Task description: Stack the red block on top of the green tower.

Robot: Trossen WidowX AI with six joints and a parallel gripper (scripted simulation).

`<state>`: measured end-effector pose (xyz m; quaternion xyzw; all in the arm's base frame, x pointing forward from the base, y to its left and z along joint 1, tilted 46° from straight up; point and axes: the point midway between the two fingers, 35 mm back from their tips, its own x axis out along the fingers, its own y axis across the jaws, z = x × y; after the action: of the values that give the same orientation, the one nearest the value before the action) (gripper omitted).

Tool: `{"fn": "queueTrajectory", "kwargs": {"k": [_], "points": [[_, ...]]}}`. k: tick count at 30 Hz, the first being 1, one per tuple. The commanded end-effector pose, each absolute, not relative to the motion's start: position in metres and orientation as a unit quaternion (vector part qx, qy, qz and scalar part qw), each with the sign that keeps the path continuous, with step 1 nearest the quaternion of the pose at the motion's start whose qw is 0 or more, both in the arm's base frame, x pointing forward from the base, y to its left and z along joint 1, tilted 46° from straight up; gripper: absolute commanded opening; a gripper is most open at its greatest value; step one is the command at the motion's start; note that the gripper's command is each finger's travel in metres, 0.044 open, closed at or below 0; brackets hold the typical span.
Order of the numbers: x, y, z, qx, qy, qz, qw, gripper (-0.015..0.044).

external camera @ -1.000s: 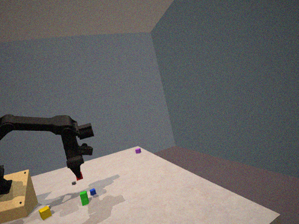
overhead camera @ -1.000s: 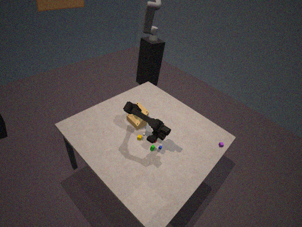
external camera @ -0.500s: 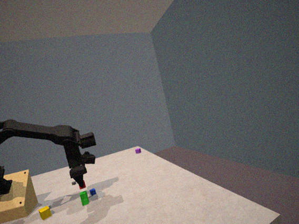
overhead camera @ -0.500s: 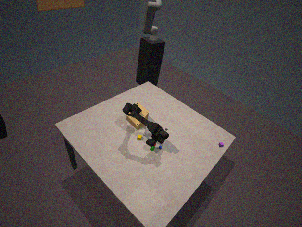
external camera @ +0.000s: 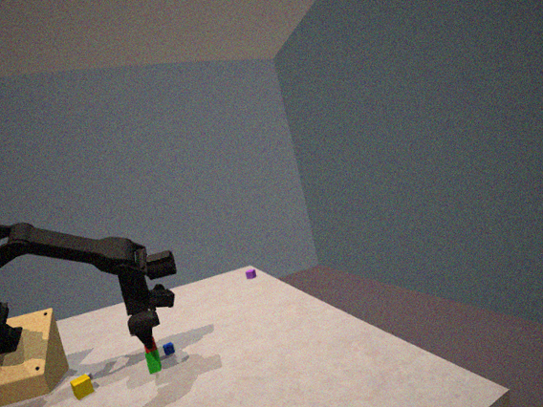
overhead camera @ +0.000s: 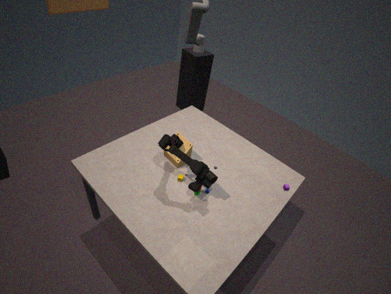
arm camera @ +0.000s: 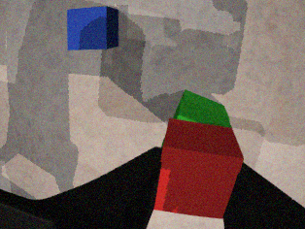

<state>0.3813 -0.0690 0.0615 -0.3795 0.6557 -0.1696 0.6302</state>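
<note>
The red block (external camera: 150, 348) (arm camera: 199, 179) is between the fingers of my gripper (external camera: 150, 347) (arm camera: 194, 164), which is shut on it. The green tower (overhead camera: 197, 193) (external camera: 153, 362) (arm camera: 203, 110) stands upright on the table, directly under the red block in the exterior view. In the wrist view the red block covers most of the tower's top, and a strip of green shows past its far edge. The block is at or just above the tower's top; whether they touch I cannot tell. In the top view the arm hides most of the block.
A small blue block (overhead camera: 207, 190) (external camera: 168, 349) (arm camera: 89, 29) lies close beside the tower. A yellow block (overhead camera: 180, 177) (external camera: 82, 386) lies nearer the arm's wooden base (overhead camera: 178, 161) (external camera: 55, 354). A small grey piece (overhead camera: 215, 167) lies beyond the arm. A purple block (overhead camera: 286, 187) (external camera: 250, 274) is near the table's far corner.
</note>
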Motion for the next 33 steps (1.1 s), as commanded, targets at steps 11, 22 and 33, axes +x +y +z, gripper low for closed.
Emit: {"fn": "queueTrajectory", "kwargs": {"k": [11, 22, 33], "points": [[0.3816, -0.0704, 0.0607, -0.383, 0.656, -0.17, 0.628, 0.0], [0.3814, -0.0696, 0.0609, -0.38, 0.656, -0.17, 0.63, 0.0131], [0.3814, -0.0696, 0.0609, -0.38, 0.656, -0.17, 0.63, 0.042]]}}
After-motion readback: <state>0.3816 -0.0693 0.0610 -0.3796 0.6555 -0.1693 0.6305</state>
